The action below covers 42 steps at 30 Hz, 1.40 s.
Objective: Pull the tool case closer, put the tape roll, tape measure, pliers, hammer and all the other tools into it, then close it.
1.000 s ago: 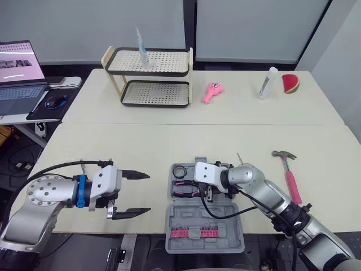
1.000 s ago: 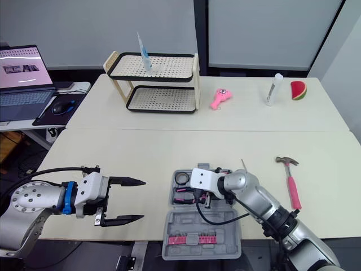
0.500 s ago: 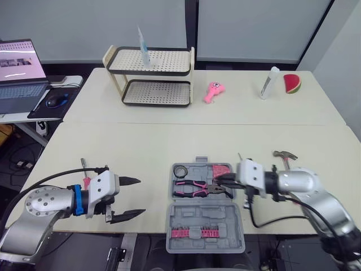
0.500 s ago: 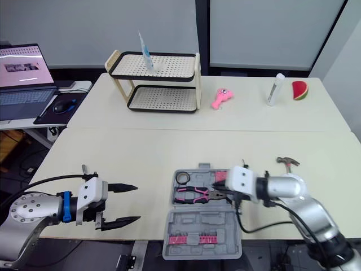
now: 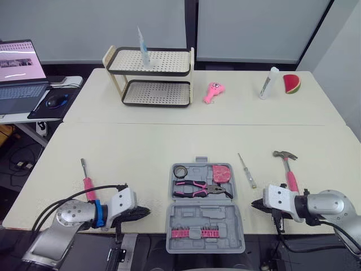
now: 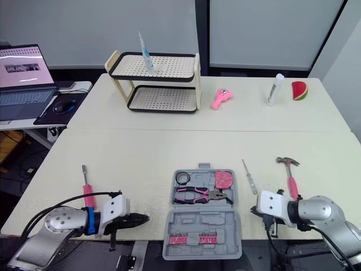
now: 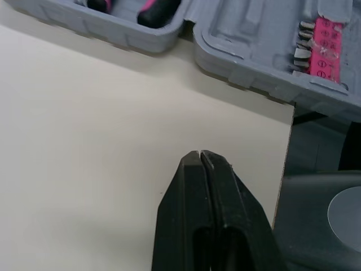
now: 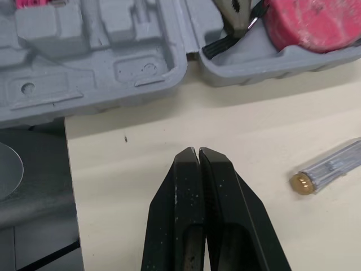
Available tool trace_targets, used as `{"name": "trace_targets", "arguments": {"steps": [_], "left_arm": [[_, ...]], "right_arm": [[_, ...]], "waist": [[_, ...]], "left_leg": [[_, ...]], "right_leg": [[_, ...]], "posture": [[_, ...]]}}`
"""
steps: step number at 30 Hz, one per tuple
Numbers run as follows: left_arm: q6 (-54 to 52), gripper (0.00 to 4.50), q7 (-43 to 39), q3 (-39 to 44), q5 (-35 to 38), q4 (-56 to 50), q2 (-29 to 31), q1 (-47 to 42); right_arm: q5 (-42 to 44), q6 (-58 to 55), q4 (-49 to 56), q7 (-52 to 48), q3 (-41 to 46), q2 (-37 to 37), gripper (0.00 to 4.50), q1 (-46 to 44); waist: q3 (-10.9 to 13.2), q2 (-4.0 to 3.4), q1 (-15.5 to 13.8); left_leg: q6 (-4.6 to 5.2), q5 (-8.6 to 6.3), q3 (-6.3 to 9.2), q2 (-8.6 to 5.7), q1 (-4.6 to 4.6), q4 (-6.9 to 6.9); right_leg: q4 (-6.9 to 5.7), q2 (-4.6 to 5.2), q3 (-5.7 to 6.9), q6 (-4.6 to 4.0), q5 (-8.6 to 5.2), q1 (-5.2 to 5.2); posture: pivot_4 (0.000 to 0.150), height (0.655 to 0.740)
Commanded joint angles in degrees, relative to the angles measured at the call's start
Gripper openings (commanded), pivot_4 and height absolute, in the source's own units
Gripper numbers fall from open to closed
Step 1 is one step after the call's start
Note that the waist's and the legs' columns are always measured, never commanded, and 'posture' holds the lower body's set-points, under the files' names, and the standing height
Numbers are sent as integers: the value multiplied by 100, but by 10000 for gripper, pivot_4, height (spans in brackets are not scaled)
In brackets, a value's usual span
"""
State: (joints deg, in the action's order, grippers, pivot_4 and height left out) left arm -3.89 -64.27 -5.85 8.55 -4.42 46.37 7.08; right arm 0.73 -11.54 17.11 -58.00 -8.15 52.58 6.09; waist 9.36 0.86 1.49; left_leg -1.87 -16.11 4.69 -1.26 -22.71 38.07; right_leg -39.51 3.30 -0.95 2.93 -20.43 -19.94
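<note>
**Grippers closed and empty either side of the open case**

Left gripper (image 7: 199, 154) has its fingers pressed together with nothing between them. It sits low over the table (image 5: 141, 144) at the near edge, left of the tool case (image 5: 225, 219) and apart from it. The right gripper (image 8: 197, 151) is likewise closed on nothing, to the right of the case, with its tips pointing toward it. The grey case lies open between them, its lid half nearest the robot. The hammer (image 5: 290, 178) lies on the table just beyond the right gripper. The pliers (image 5: 200, 188) rest in the case's far half. A pink-handled screwdriver (image 5: 87, 183) lies on the table beyond the left gripper, and a clear-handled screwdriver (image 5: 246, 170) lies between the case and the hammer. The tape measure (image 5: 221, 173) and tape roll (image 5: 180, 171) sit in the case behind the pliers.
</note>
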Motion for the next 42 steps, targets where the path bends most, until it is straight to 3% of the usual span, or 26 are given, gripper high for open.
{"name": "trace_targets", "arguments": {"steps": [1, 18, 42], "left_arm": [[194, 136, 120, -221, -222, 50, -134, -154], [83, 136, 341, -949, -652, 498, -878, -1191], [448, 136, 332, -1130, -924, 1351, -1194, -2075]], "right_arm": [[-129, 164, -75, 99, -80, -88, 0, -75], [-556, 289, -618, 198, -808, -805, 0, -816], [-744, 57, -1026, 318, -972, -1465, 0, -1554]], "waist": [[-1, 1, -3], [-3, 2, 1], [-5, 1, 2]], "left_leg": [[0, 0, 0, 0, 1, 1], [-1, 1, 2, 0, 3, 4], [-2, 2, 2, -2, 18, 6]], "right_leg": [[0, 1, 0, 0, 0, 1], [-3, 0, 2, 0, 0, 3], [-7, -1, 1, 0, 0, 15]], "posture": [[1500, 7290], [1500, 7290], [1500, 7290]]}}
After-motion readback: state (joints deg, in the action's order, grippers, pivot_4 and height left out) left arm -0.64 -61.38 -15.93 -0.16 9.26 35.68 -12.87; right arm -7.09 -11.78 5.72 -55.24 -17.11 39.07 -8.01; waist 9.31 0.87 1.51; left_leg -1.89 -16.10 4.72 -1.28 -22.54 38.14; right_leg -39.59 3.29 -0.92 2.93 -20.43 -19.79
